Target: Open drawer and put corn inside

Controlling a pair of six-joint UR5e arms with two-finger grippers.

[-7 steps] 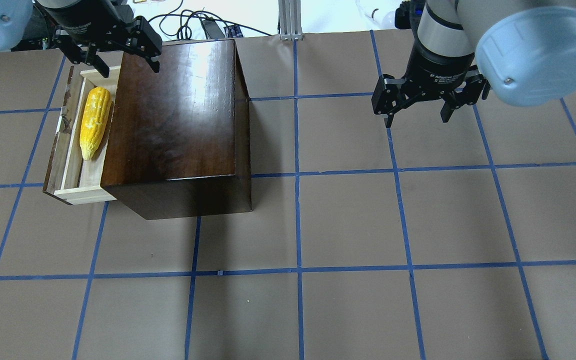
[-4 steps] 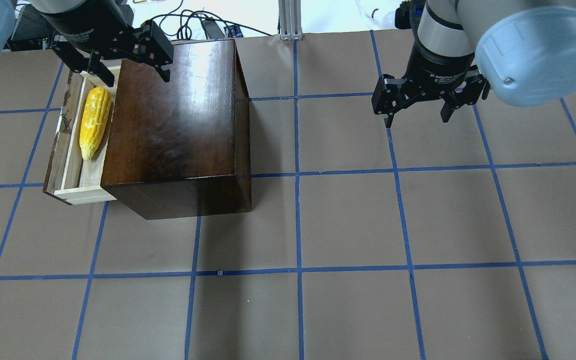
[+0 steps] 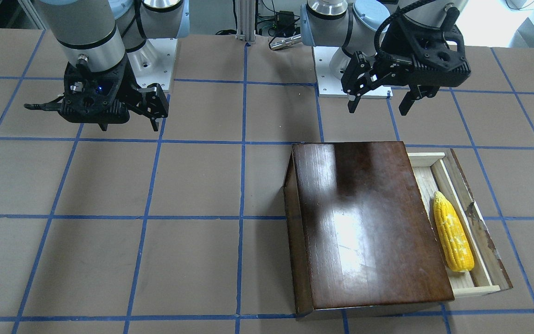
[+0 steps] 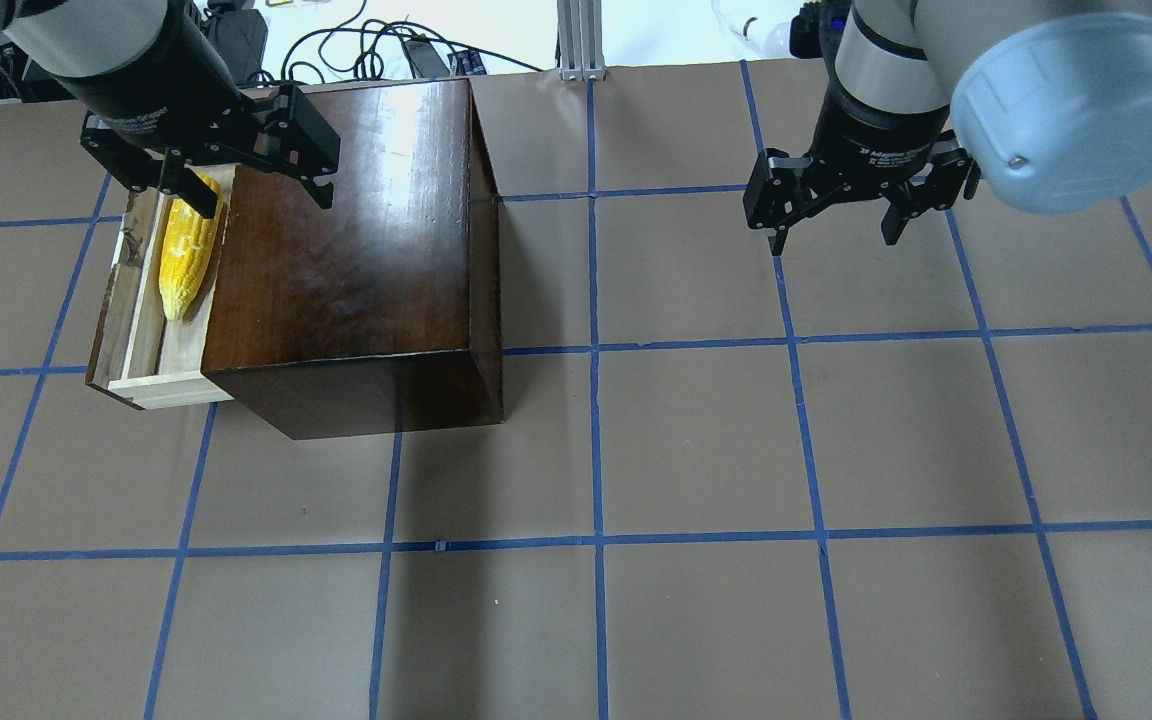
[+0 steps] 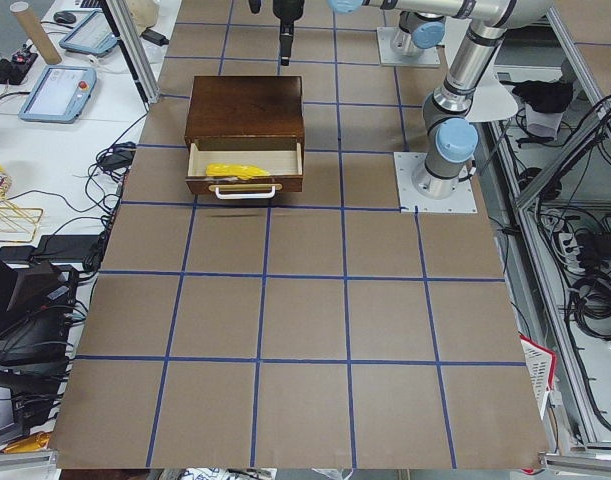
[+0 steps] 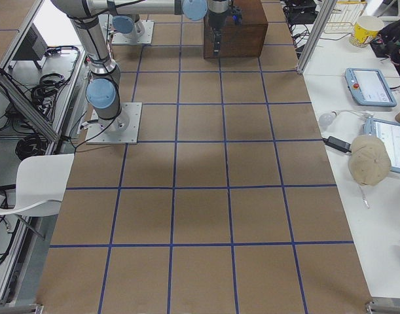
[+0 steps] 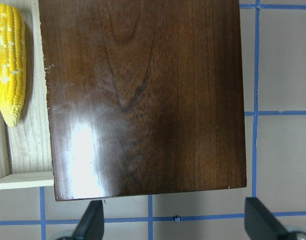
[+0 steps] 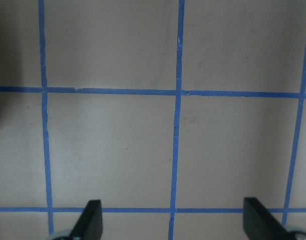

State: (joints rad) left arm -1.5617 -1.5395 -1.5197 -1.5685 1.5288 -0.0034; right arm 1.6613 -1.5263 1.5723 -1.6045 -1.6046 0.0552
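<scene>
The glossy dark-brown box (image 4: 346,230) stands on the left of the table. Its drawer (image 4: 141,310) is pulled out to the left, and the yellow corn (image 4: 184,265) lies lengthwise in it. The corn also shows in the front view (image 3: 452,236) and the left wrist view (image 7: 8,60). My left gripper (image 4: 264,200) is open and empty. It hangs above the box's top edge, and one finger covers the corn's thick end from overhead. My right gripper (image 4: 834,240) is open and empty over bare table far to the right.
Brown paper with a grid of blue tape (image 4: 596,440) covers the table. Cables (image 4: 376,50) and an aluminium post (image 4: 576,40) lie beyond the table edge behind the box. The drawer has a pale handle on its front (image 5: 245,190).
My left gripper has moved down in the overhead view, farther over the box's top edge and the drawer's end. The right arm, the drawer and the corn have not moved.
</scene>
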